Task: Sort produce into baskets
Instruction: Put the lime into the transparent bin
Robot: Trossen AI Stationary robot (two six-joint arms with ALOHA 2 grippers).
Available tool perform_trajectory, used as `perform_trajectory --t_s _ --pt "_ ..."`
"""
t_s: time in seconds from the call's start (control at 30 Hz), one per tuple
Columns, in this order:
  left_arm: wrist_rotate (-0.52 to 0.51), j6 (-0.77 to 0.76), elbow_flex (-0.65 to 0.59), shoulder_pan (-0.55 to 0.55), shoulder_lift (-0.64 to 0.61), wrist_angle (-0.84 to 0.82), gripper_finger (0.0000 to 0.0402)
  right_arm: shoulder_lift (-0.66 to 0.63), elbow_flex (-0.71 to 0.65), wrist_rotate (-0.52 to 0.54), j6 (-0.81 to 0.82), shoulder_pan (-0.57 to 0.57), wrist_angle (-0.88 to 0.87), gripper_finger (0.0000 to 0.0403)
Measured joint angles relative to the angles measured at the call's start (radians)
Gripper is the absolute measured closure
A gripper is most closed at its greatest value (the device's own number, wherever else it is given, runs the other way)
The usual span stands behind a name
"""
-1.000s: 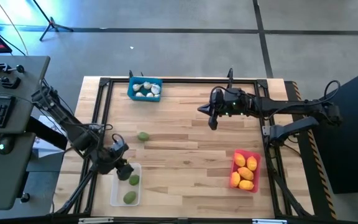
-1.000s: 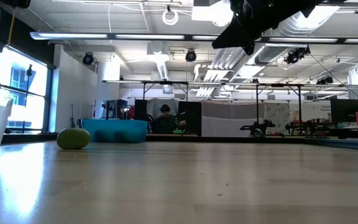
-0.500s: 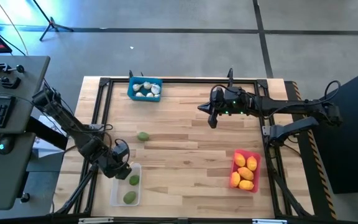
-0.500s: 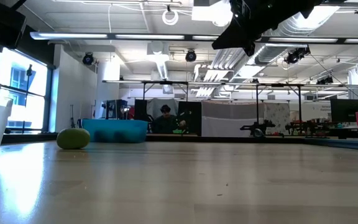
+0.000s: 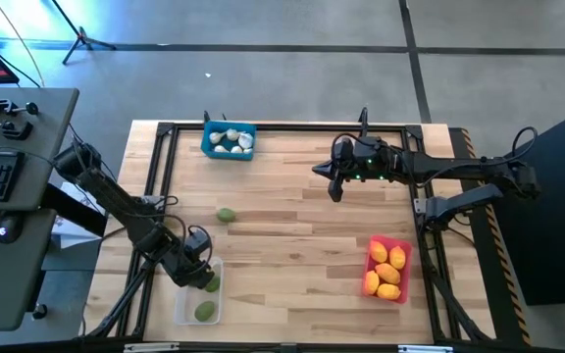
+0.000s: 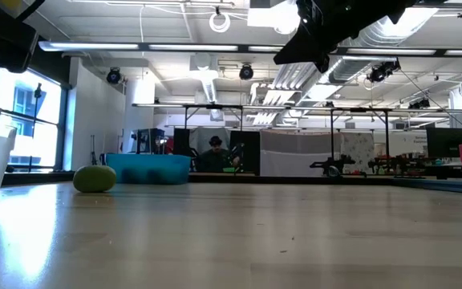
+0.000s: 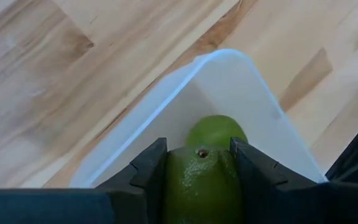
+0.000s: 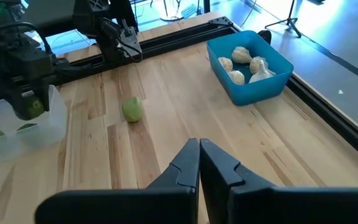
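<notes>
My left tool (image 5: 200, 276) hangs over the clear bin (image 5: 186, 306) at the lower left of the high view, its fingers (image 7: 149, 169) clamped on a green fruit (image 7: 201, 180). In the left wrist view a second green fruit (image 7: 217, 130) lies in the bin just under the held one. A third one (image 5: 205, 312) sits lower in the same bin. One more green fruit (image 5: 226, 215) lies loose on the bench (image 5: 292, 211), left of centre. My right tool (image 5: 333, 191) hovers right of centre in the upper half, fingers closed on nothing. The blue bin (image 5: 229, 139) at upper left holds whitish bulbs (image 5: 231, 138); the red bin (image 5: 387, 269) at lower right holds yellow fruits (image 5: 388, 268).
</notes>
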Motion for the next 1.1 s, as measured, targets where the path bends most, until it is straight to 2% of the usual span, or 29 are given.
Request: perform_trajectory --t_s 0.13,0.3,0.43,0.67,0.87,1.0,1.1 --pt "0.021 0.078 0.000 0.003 0.000 0.027 0.0243 0.000 0.000 0.000 -0.004 0.000 -0.003 0.0403" --pt "0.099 0.173 0.000 0.049 0.000 0.031 0.0196 0.000 0.000 0.000 -0.008 0.000 -0.003 0.0403" --pt "0.135 0.232 0.000 0.087 -0.001 0.031 0.0177 0.000 0.000 0.000 -0.022 0.000 -0.003 0.0403" --pt "0.250 0.337 0.025 0.133 -0.062 0.023 0.0173 0.000 0.000 0.000 -0.027 0.000 -0.003 0.0403" --pt "0.244 0.489 0.107 0.177 -0.167 -0.084 0.0173 0.000 0.000 0.001 -0.027 0.000 -0.003 0.0403" --pt "0.234 0.585 0.154 0.266 -0.205 -0.237 0.0177 0.000 0.000 0.003 -0.027 0.000 -0.003 0.0403" --pt "0.277 0.716 0.165 0.376 -0.206 -0.350 0.0193 0.000 0.000 0.003 -0.028 0.000 -0.003 0.0403"
